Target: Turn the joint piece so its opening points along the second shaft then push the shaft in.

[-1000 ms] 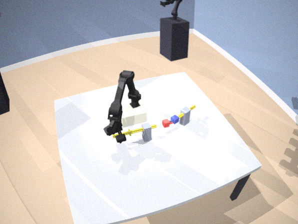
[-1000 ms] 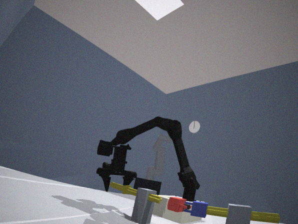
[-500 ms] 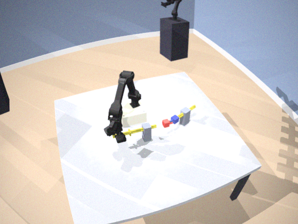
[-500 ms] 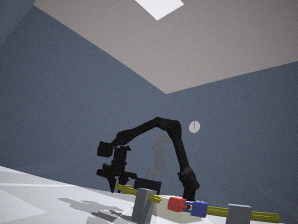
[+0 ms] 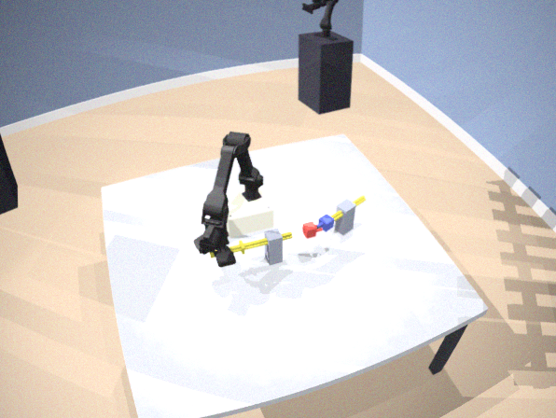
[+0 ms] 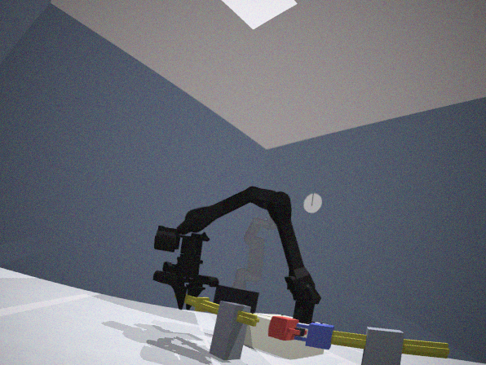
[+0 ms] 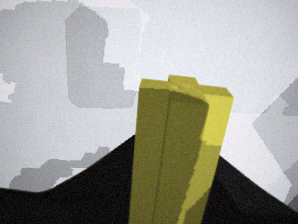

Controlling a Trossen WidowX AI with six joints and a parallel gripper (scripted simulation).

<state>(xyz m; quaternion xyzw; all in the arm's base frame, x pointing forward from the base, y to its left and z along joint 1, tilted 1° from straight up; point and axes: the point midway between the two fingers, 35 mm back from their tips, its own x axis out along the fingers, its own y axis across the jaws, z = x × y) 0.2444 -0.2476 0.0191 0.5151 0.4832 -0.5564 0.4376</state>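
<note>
The second shaft (image 5: 254,243) (image 6: 204,305) (image 7: 175,120) is yellow and runs through its grey block (image 5: 274,247) (image 6: 230,330). My gripper (image 5: 218,256) (image 6: 185,305) (image 7: 166,144) is shut on this shaft near its outer end, one black finger against each side. The red joint piece (image 5: 310,229) (image 6: 282,328) stands apart from the shaft's inner end, with a gap between them, roughly in line. It hangs on the blue hinge part (image 5: 326,223) (image 6: 320,336) of the first yellow shaft (image 5: 359,202) (image 6: 426,347), held in another grey block (image 5: 345,219) (image 6: 383,346). Its opening cannot be made out.
A cream box (image 5: 252,221) (image 6: 285,346) stands behind the second shaft's block, near the arm's base. The shaft has a small cross-shaped collar (image 5: 242,247) between my gripper and the block. The white table (image 5: 289,341) lies below everything.
</note>
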